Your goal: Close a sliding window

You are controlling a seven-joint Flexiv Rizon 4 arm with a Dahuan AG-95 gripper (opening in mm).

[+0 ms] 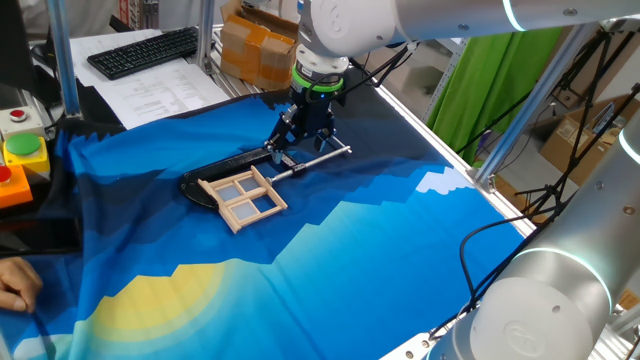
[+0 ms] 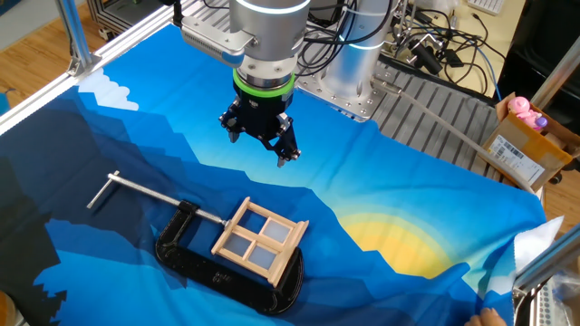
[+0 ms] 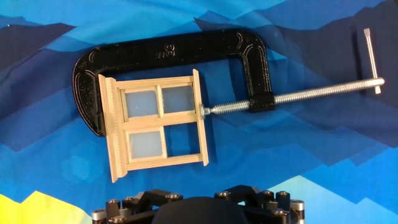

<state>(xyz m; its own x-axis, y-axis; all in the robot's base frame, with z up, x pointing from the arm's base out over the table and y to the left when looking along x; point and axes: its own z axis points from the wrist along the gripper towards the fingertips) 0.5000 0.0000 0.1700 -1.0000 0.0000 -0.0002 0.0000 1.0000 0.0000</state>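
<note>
The sliding window (image 3: 158, 124) is a small light-wood frame with four panes. It lies flat on the blue cloth, clamped in a black C-shaped base (image 3: 168, 53) with a threaded metal rod (image 3: 311, 93). Three panes look frosted, and blue cloth shows through the fourth (image 3: 183, 143). The window also shows in one fixed view (image 1: 245, 195) and in the other fixed view (image 2: 260, 240). My gripper (image 2: 258, 149) hangs above the cloth, beside the rod and apart from the window. Its fingers are spread and hold nothing. It also shows in both fixed views (image 1: 300, 140). The hand view shows only the finger bases.
A keyboard (image 1: 145, 50), papers and a cardboard box (image 1: 255, 50) lie behind the table. A button box (image 1: 20, 150) and a person's hand (image 1: 15, 280) are at the left edge. Cables (image 2: 435, 45) and aluminium posts (image 1: 530, 100) border the table.
</note>
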